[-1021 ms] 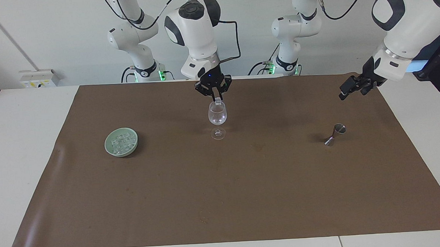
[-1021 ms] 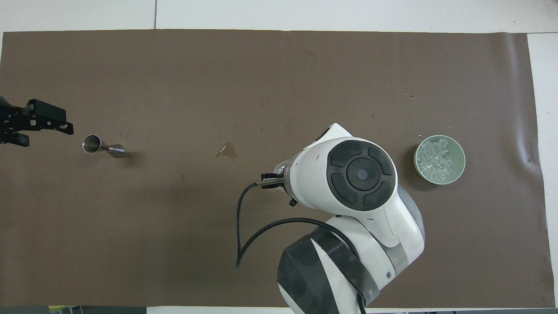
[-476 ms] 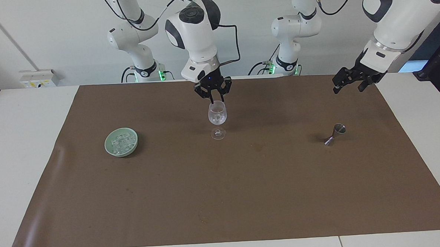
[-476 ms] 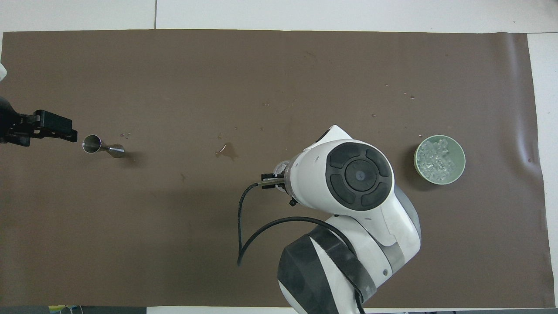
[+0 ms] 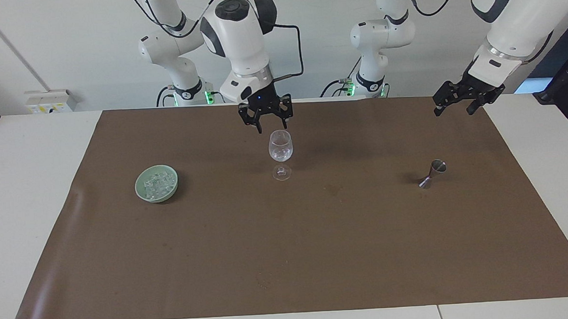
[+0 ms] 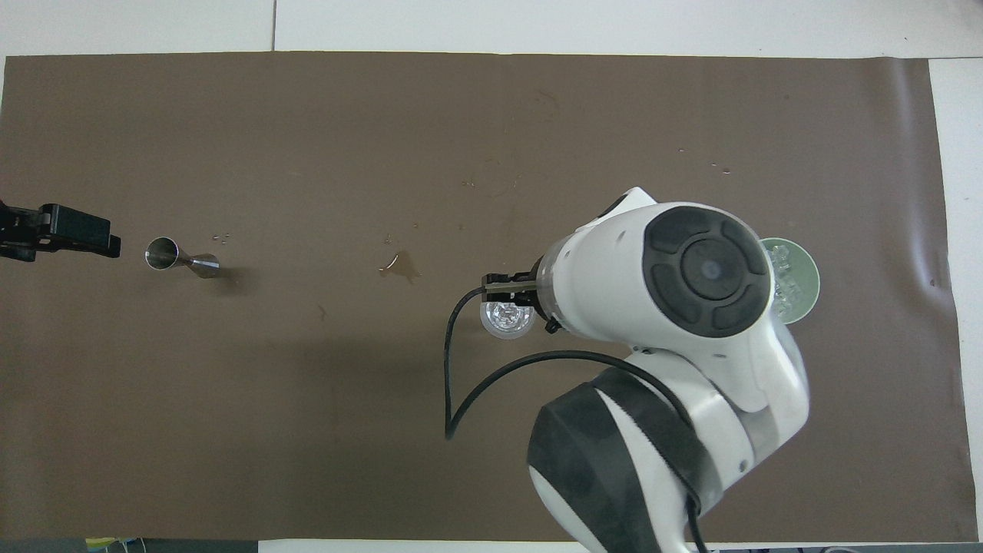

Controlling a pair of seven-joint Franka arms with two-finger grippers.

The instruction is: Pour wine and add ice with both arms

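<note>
Right pincer [image 5: 265, 123] spread open, empty, over upright clear stemmed wine glass [image 5: 281, 152] mid-counter, stem vertical. Left pincer [image 5: 455, 105] open, empty, waiting above brown mat's [image 5: 288, 255] edge near upright steel jigger [image 5: 432, 173]. Glassy ice chunks [image 5: 156, 185] in pale green bowl [image 5: 141, 192], toward right arm's end.

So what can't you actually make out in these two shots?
- Overhead view: the right arm covers part of the green bowl of ice and hides part of the right pincer.
- Overhead view: the frame edge cuts off the left pincer.
- Both views: whether the wine glass holds liquid, and how many ice pieces; clear on clear.
- Facing view: the jigger's contents; too small.
</note>
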